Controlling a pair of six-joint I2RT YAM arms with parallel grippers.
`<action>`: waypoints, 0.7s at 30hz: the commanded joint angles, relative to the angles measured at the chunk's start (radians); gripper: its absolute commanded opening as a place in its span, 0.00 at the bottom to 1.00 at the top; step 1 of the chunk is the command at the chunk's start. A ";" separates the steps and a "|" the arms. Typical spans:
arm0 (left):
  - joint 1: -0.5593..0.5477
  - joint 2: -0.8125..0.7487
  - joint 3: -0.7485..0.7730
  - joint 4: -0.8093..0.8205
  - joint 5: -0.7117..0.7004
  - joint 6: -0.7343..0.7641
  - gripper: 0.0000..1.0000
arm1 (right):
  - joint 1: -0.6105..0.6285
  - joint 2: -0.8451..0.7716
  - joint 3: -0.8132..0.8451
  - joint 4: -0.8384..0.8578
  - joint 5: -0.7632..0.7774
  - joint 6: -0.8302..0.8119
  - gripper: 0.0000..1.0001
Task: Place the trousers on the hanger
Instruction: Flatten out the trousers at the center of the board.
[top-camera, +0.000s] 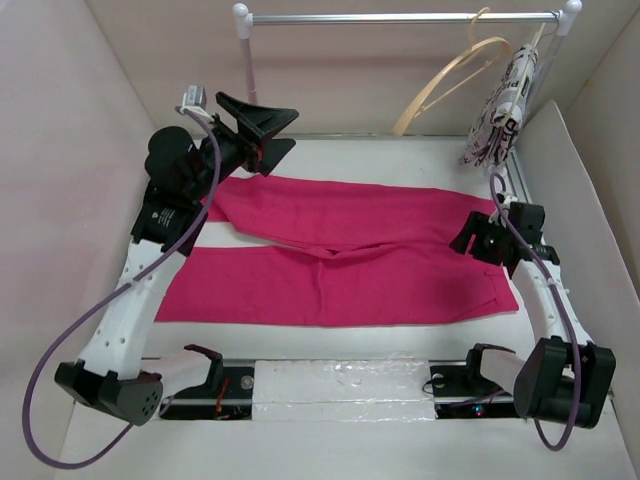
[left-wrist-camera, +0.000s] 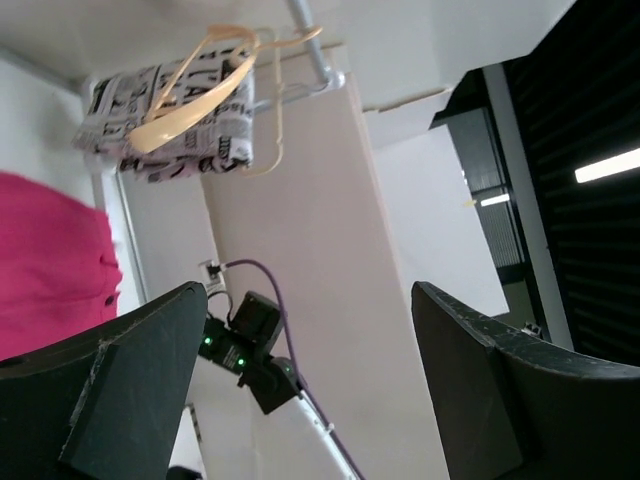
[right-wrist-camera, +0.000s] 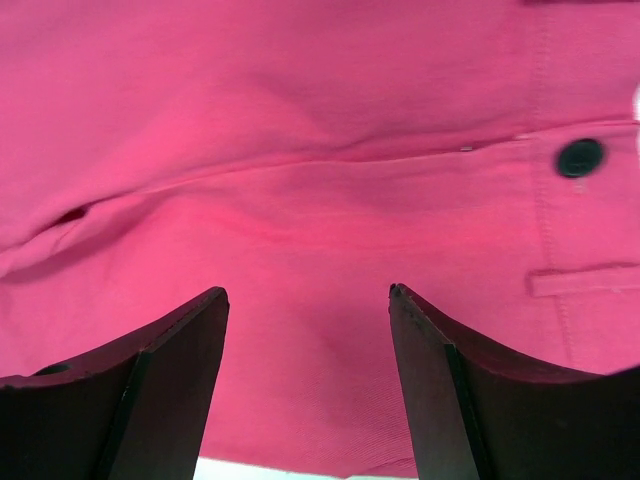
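Two open pincers, one flat garment, and plenty of ways for this to go awry. The trousers (top-camera: 340, 260) lie spread across the table (top-camera: 400, 165), legs running out to the left and waist at the right. The hanger (top-camera: 450, 80) hangs up on the rail (top-camera: 400, 18) at the far right, well apart from the cloth.

On the left, the danger is a one-leg pinch: the far leg lies crooked and apart from the near one, so a grab there may lift a single layer and let the rest trail. On the right, a shallow nip at the waistband could slip off the soft cloth. At the rail, the patterned garment (top-camera: 505, 100) hangs just beside the hanger, so a reach there may snag it or set the hanger swinging on its hook.

Now the pincers. The left gripper (top-camera: 268, 132) is raised above the far-left leg ends with its jaws spread wide, nothing between them and nothing touched. The right gripper (right-wrist-camera: 305, 390) sits low over the waist, left of the dark button (right-wrist-camera: 580, 157), jaws apart and released. Only pink cloth shows beneath, and whether the tips brush it cannot be told.
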 joint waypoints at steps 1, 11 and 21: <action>0.000 0.021 0.013 0.046 0.096 -0.016 0.79 | -0.034 0.014 -0.013 0.086 0.054 -0.003 0.71; 0.022 0.163 0.127 0.157 0.300 -0.054 0.77 | -0.123 0.259 0.079 0.265 0.202 -0.021 0.73; 0.131 0.082 -0.057 0.022 0.093 0.242 0.77 | -0.167 0.442 0.146 0.355 0.224 -0.003 0.73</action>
